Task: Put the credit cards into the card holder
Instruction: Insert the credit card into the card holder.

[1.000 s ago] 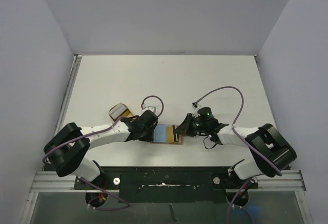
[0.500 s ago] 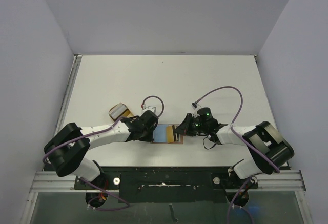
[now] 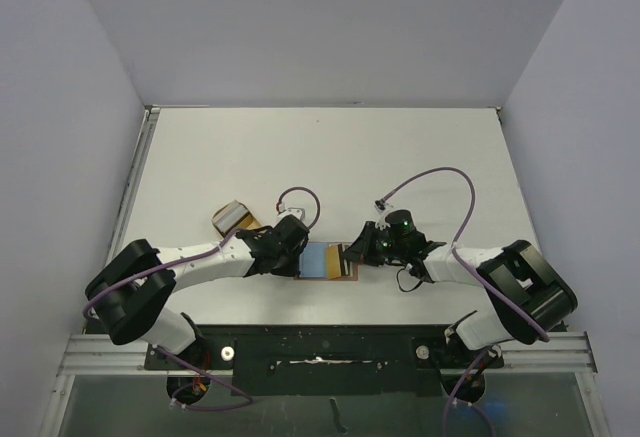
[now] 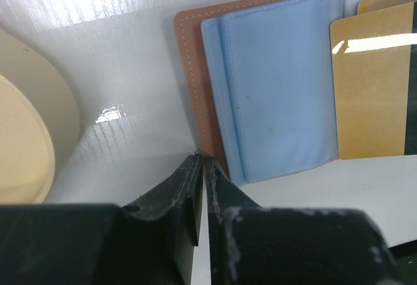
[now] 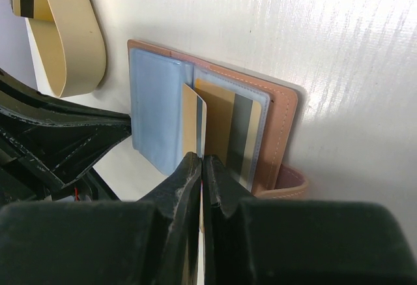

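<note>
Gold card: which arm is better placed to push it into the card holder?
Right. The right jaws pinch the gold card over the open card holder; the left jaws are shut at its corner.

Your reddish-brown leather-look card holder lies open and flat: light blue plastic pocket left, gold dark-striped card sleeved right, second gold card on edge over the middle.

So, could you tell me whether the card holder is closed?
No, the card holder lies spread open, its inside pockets facing up.
</note>
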Robot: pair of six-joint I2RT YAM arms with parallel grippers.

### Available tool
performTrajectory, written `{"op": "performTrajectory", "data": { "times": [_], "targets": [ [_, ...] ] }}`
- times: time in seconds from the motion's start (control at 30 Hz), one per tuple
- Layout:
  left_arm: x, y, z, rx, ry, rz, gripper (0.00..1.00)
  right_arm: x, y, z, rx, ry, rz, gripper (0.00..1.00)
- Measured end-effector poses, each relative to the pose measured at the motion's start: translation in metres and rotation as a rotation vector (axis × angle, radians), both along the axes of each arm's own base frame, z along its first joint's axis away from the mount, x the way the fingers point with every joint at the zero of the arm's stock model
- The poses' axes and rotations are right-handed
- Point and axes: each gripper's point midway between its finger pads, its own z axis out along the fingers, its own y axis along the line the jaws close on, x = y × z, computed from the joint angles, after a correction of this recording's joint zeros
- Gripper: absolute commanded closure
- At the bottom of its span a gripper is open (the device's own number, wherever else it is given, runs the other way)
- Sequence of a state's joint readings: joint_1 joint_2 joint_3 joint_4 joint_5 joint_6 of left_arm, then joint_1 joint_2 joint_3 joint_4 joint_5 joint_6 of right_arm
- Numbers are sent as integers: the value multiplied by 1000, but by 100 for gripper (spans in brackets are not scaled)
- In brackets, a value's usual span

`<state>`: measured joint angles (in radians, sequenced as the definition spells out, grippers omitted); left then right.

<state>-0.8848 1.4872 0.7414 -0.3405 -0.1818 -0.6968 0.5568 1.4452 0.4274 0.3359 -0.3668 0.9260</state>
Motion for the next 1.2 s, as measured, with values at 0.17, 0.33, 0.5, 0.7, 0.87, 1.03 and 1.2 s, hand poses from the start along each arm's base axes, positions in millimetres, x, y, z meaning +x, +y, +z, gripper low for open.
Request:
{"op": "performTrajectory", "data": {
  "times": [0.17, 0.33, 0.5, 0.7, 0.87, 1.03, 1.2],
  "targets": [
    [-1, -1, 0, 0, 0, -3, 94, 0, 0, 0, 0, 0, 0, 100],
    [-1, -1, 0, 2, -2, -8, 93, 1, 2, -5, 2, 6, 3, 100],
    [-4, -3, 0, 4, -4, -21, 94, 2, 4, -10, 5, 21, 10, 100],
    [-5, -4, 0, 5, -5, -23, 94, 6, 7, -6, 22, -2, 10, 100],
    [-5, -4, 0, 5, -5, -23, 94, 9, 9, -8, 27, -8, 10, 100],
    [-5, -4, 0, 6, -7, -22, 94, 11, 10, -8, 36, -11, 14, 100],
    [-5, -4, 0, 6, -7, -23, 94, 12, 12, -9, 43, -11, 18, 100]
  ]
}}
